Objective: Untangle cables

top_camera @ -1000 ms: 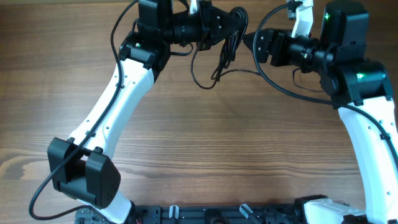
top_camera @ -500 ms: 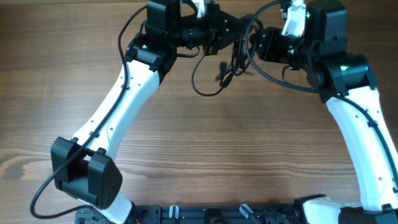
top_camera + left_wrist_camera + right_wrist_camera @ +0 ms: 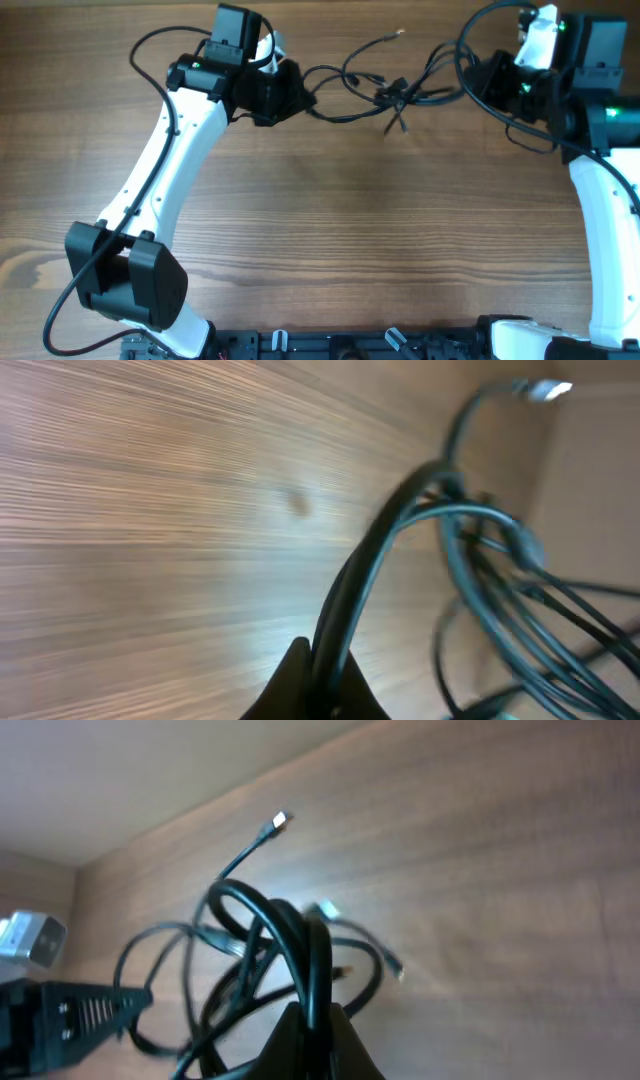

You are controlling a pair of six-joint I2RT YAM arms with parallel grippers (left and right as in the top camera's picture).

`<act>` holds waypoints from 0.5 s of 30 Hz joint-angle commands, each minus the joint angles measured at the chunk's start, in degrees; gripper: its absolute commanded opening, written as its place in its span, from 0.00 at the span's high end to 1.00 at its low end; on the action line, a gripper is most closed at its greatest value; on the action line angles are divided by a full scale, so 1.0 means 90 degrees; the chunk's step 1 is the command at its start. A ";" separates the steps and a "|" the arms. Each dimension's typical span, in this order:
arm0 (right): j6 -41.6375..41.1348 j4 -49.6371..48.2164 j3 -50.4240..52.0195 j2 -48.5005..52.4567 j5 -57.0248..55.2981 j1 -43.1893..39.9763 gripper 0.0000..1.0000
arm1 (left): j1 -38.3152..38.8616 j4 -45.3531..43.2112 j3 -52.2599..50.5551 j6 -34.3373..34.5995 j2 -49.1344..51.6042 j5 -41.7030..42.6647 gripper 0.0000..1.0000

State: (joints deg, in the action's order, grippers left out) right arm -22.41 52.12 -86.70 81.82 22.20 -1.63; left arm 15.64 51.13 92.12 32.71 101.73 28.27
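Black cables (image 3: 392, 94) strung between left hand (image 3: 297, 97) and right hand (image 3: 480, 86), both gripping.

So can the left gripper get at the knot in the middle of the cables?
Probably not yet: the left gripper is shut on the cables, so it must let go first. The knot sits about midway between the grippers.

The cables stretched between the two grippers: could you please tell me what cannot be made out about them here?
- Overhead: the knot in the cables is too small to trace which strand crosses which.
- Left wrist: blur smears the strands; the left gripper is cut off by the bottom edge.
- Right wrist: the lower loops leave the bottom edge beside the right gripper.
- Plug types: too small everywhere.
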 commanded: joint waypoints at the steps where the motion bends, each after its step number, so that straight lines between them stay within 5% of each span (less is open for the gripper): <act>1: 0.0104 0.0287 -0.0063 -0.0187 -0.1071 -0.0668 0.96 | -0.0437 0.0270 -0.0024 -0.0639 -0.0041 -0.1683 0.96; 5: -0.0041 0.0928 -0.0063 -0.0168 -0.2086 -0.0988 0.96 | -0.0933 0.0282 -0.0024 -0.0636 -0.0041 -0.1797 0.96; 8: 0.1180 0.0760 0.0095 -0.0083 0.0199 -0.0806 0.96 | -0.1328 0.0226 -0.0024 -0.0736 -0.0041 -0.1358 0.96; 11: 0.2470 0.0840 0.0260 0.0231 0.2200 -0.0384 0.96 | -0.1732 -0.0114 -0.0024 -0.2302 -0.0041 0.1163 0.96; 15: 0.2548 0.0877 0.0306 0.0889 0.2249 0.0216 0.96 | -0.2079 -0.0126 -0.0024 -0.3419 -0.0041 0.3181 0.96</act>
State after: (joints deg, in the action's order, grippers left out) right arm -4.51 59.83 -84.77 85.45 38.17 -2.66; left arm -0.93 50.09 92.09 13.65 101.73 41.47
